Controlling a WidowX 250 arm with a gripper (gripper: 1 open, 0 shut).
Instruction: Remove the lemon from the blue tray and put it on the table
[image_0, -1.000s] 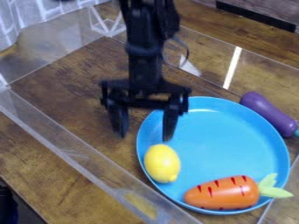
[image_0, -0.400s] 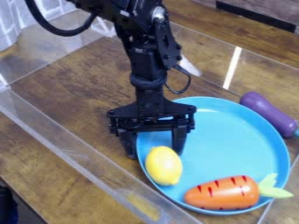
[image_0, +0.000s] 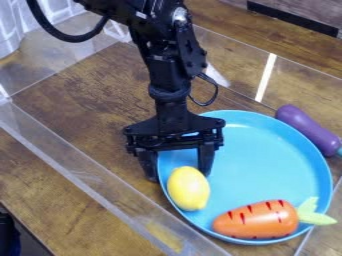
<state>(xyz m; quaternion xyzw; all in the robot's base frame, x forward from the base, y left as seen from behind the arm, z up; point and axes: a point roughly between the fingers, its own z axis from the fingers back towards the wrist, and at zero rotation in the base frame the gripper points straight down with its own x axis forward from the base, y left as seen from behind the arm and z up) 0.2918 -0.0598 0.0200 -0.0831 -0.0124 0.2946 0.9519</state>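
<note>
My jaws (image_0: 179, 160) hang spread and empty just behind the lemon (image_0: 187, 187), which lies at the blue tray's (image_0: 274, 150) near-left rim. It looks light, hard, slippery; I'd pinch its middle.

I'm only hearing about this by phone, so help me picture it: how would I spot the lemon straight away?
Find the big round blue tray on the dark wooden table. The lemon lies at its near left edge, just below the black gripper, whose fingers stand open. It is a plain, smooth yellow oval, unlike the orange carrot with green leaves beside it or the purple eggplant off the tray.
</note>
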